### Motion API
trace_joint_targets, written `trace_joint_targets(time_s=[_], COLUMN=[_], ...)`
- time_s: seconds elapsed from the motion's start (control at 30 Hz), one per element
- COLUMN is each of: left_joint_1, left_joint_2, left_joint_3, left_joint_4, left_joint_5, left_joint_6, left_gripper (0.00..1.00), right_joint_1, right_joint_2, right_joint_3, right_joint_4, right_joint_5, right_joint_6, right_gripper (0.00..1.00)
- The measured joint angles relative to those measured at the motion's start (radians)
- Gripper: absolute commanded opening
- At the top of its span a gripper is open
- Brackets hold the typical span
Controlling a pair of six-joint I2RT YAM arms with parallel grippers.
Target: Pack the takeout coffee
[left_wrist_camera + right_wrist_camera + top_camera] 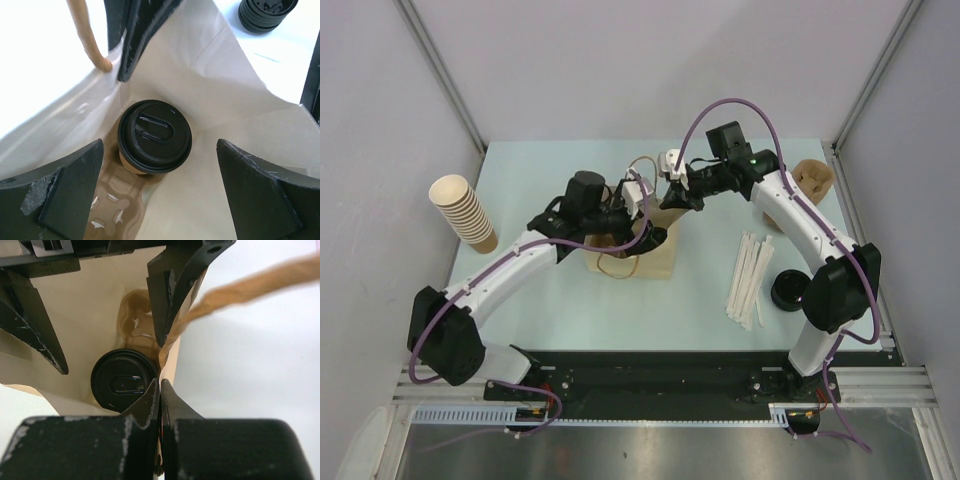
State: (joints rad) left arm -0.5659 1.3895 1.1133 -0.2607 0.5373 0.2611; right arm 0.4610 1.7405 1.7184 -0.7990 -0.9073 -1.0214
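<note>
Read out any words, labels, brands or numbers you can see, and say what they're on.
None can be read.
The black lid inside the paper bag shows only embossed shapes, no letters.
The stack of cups looks plain from the top view.

In the top view a paper bag (pixel 655 258) stands at the centre of the counter (pixel 650 310). Inside it, the lidded cup (pixel 155 135) sits in a carrier tray (pixel 112 207). A cup stack (pixel 465 210) lies at the left. Wrapped sticks (pixel 750 280) and lids (pixel 788 290) lie at the lower right, and a second tray (pixel 812 180) at the upper right.
</note>
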Motion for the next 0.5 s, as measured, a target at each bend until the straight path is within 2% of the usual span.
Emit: trace_joint_targets(time_s=[0.5], left_joint_1=[0.018], left_joint_2=[-0.005], left_joint_3=[0.094], left_joint_4=[-0.048], left_joint_5=[0.008], left_joint_6=[0.0], left_gripper=[0.98], right_joint_1=[-0.004], right_joint_2=[-0.002], right_joint_3=[0.0], right_joint_4=[-0.012], right_joint_5=[0.003], right_joint_6=[-0.009], right_gripper=[0.0])
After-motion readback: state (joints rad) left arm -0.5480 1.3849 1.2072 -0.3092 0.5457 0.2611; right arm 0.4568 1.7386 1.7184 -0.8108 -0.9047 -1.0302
